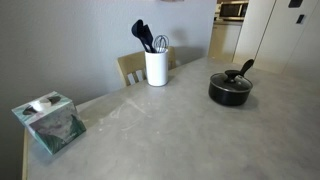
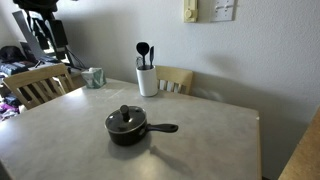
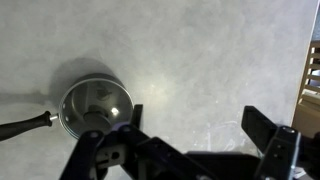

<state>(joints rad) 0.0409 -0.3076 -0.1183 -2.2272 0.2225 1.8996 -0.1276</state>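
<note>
My gripper is open and empty, with both dark fingers showing at the bottom of the wrist view, high above the grey table. Only bare tabletop lies between the fingers. A black lidded saucepan with a long black handle sits to the left of the fingers in the wrist view, apart from them. The saucepan also shows in both exterior views. The gripper shows at the upper left of the second exterior view.
A white holder with black utensils stands at the table's wall side. A tissue box sits near a table corner. Wooden chairs stand around the table.
</note>
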